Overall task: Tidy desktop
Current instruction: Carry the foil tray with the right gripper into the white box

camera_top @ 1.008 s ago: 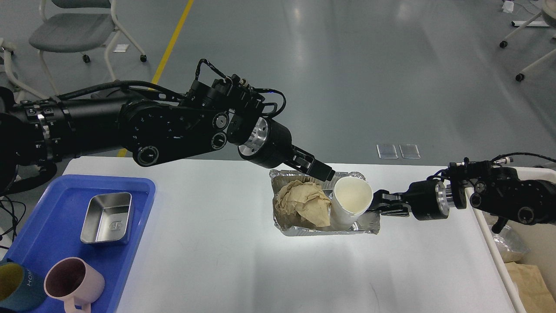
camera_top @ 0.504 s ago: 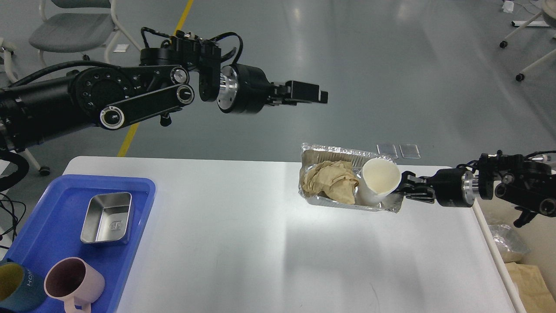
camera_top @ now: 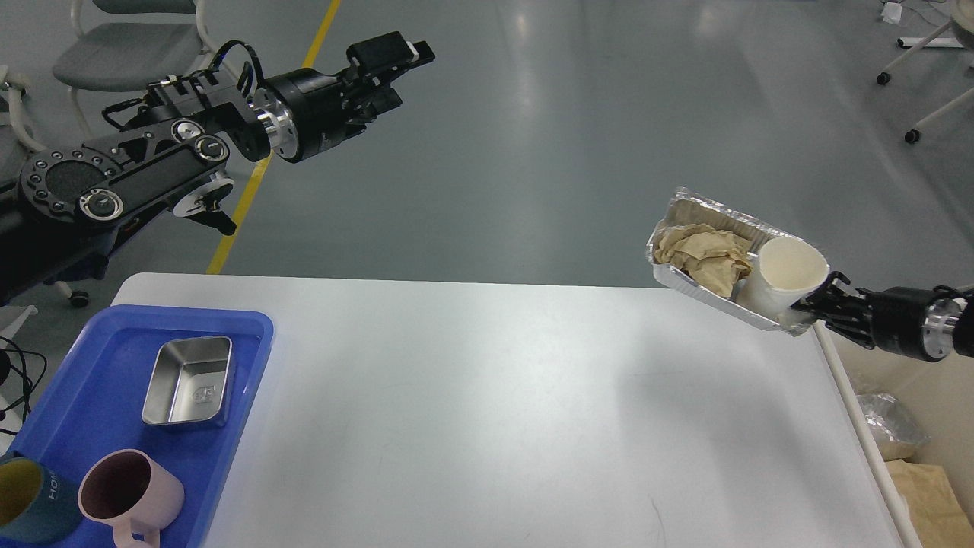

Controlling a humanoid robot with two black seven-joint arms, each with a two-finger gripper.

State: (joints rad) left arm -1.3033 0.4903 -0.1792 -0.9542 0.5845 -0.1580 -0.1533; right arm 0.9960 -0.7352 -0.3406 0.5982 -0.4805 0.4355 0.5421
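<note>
Right fingers point(camera_top: 808, 308) pinch one corner of the tilted foil tray point(camera_top: 711, 293) — paper cup point(camera_top: 784, 278) and crumpled paper point(camera_top: 704, 255) could slide onto the desk point(camera_top: 494, 411) just below; left fingers point(camera_top: 392, 57) — empty; open or closed, can't tell.

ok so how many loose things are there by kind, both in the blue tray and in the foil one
mugs: 2, a pink mug and a teal mug in the blue tray
steel dishes: 1, steel dish
paper cups: 1, paper cup
crumpled papers: 1, brown paper
trays: 2, blue tray and foil tray, which the right pincer holds
total: 7
</note>
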